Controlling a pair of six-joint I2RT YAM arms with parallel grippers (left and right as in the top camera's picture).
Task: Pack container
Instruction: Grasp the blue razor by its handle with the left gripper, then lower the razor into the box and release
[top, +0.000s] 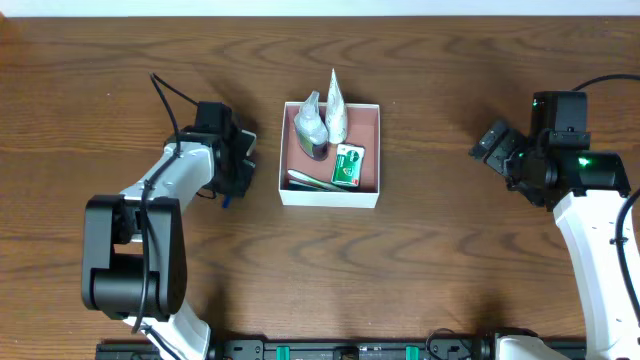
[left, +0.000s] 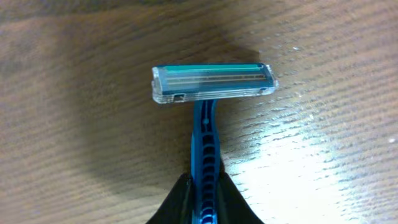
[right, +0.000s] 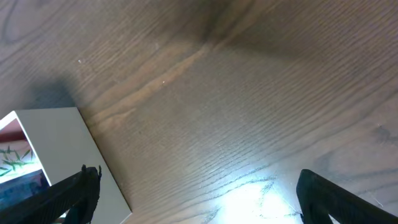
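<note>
left gripper (left: 203, 200) pinches razor (left: 211, 84) | right gripper (right: 199, 179) spread | container (top: 330, 196) holds tubes (top: 336, 115), packet (top: 348, 165)

razor (left: 208, 118) left of container (top: 330, 194), packet (top: 348, 166) (inside)

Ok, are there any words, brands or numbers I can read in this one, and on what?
None can be read.
On the green-and-white packet in the box: printing, too small and blurred to read.
On the blue razor: no lettering visible.
On the silver pouches: no readable marks.
</note>
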